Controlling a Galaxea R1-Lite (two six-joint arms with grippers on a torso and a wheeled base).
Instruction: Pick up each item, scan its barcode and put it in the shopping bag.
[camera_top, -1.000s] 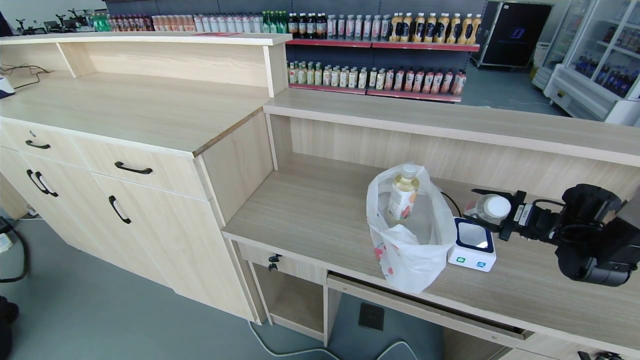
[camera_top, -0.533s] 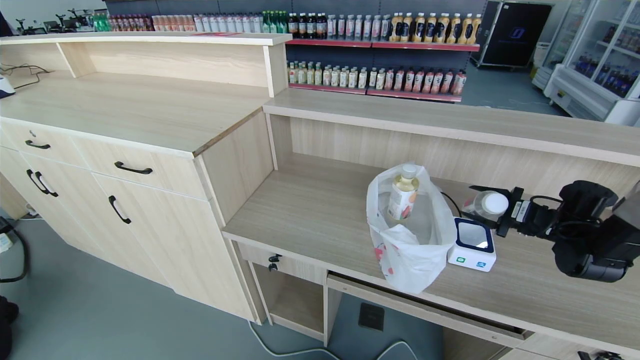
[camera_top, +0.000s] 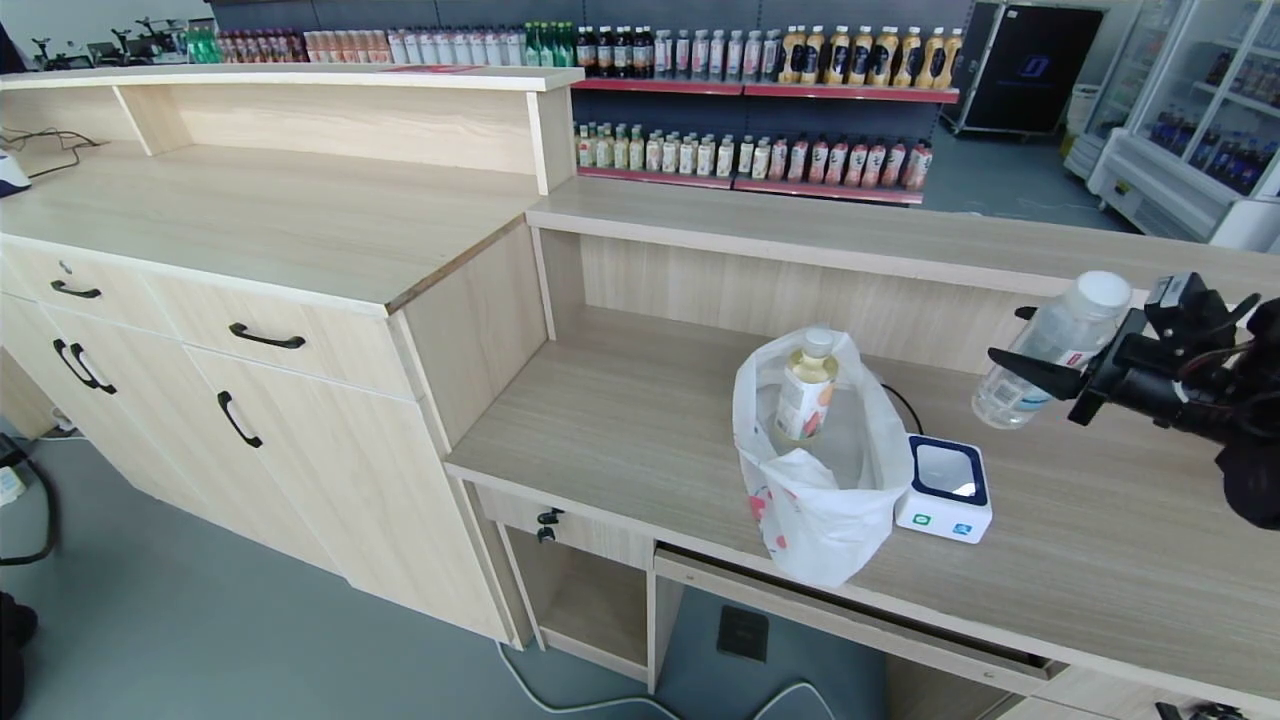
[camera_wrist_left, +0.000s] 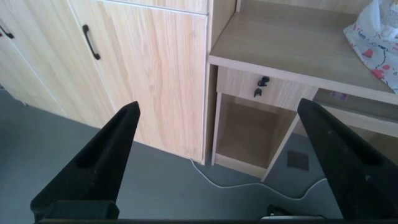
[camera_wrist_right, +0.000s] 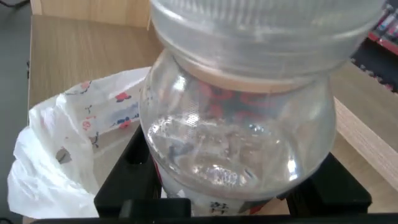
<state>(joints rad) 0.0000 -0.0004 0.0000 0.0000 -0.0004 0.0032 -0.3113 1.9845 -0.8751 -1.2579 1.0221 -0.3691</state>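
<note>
Right jaws: closed on the clear water bottle (camera_top: 1050, 350), holding it tilted above the bench (camera_top: 620, 420), up and to the right of the scanner (camera_top: 945, 488).
Left jaws: spread wide, empty, raised, facing the cabinets.
Done: a yellow drink bottle (camera_top: 806, 390) stands in the shopping bag (camera_top: 820, 500).
Remaining: probably scanning, then bagging, the water bottle.

right arm (camera_top: 1250, 480): black throughout, with rounded joint housings. thin black cables (camera_top: 1238, 306) loop along the wrist. wrist block carries a pale label (camera_top: 1168, 292). right gripper (camera_top: 1012, 335): black, with long fingers (camera_top: 1035, 372) tapering to narrow tips. left gripper (camera_wrist_left: 219, 106): two matte black wedge-shaped fingers (camera_wrist_left: 93, 168), broad at the base, with plain flat faces.
</note>
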